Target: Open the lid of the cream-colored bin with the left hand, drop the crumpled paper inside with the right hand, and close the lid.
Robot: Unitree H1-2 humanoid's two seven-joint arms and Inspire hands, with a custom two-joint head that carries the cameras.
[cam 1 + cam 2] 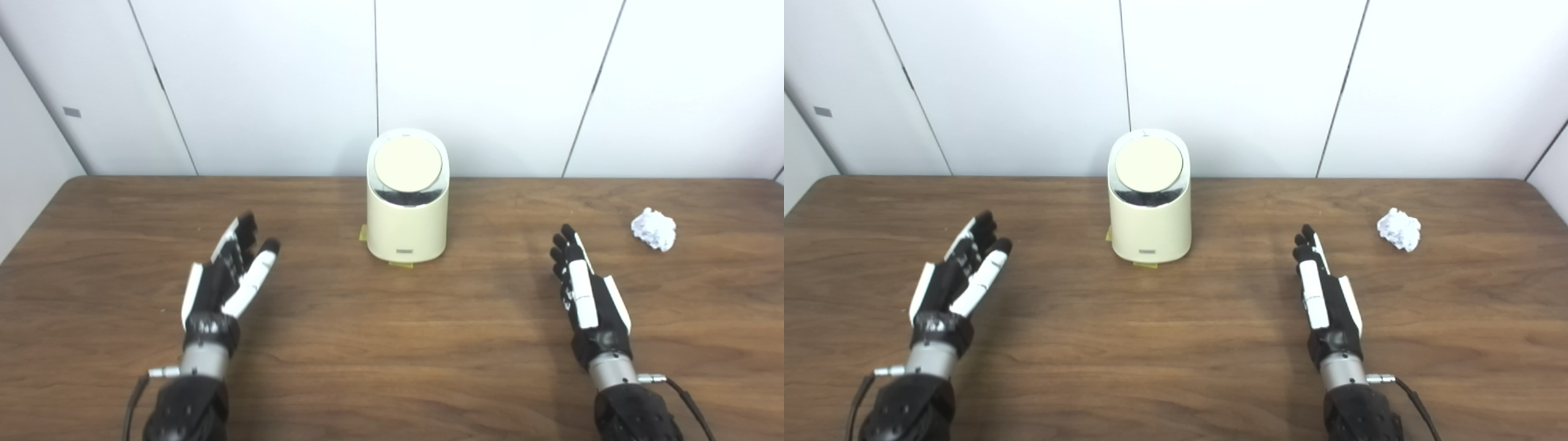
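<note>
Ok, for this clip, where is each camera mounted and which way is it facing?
Left eye view: on the head, looking down and forward at the table; both forearms show, left hand and right hand open.
Right eye view: beside it, a little to the right, same aim; same arms show.
Shared: cream-colored bin at centre with lid closed, crumpled paper lying far right, white wall panels behind.

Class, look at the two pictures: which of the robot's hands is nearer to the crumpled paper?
The right hand. It sits just left of the crumpled paper and a little nearer the robot. The left hand is far off, left of the cream-colored bin.
</note>
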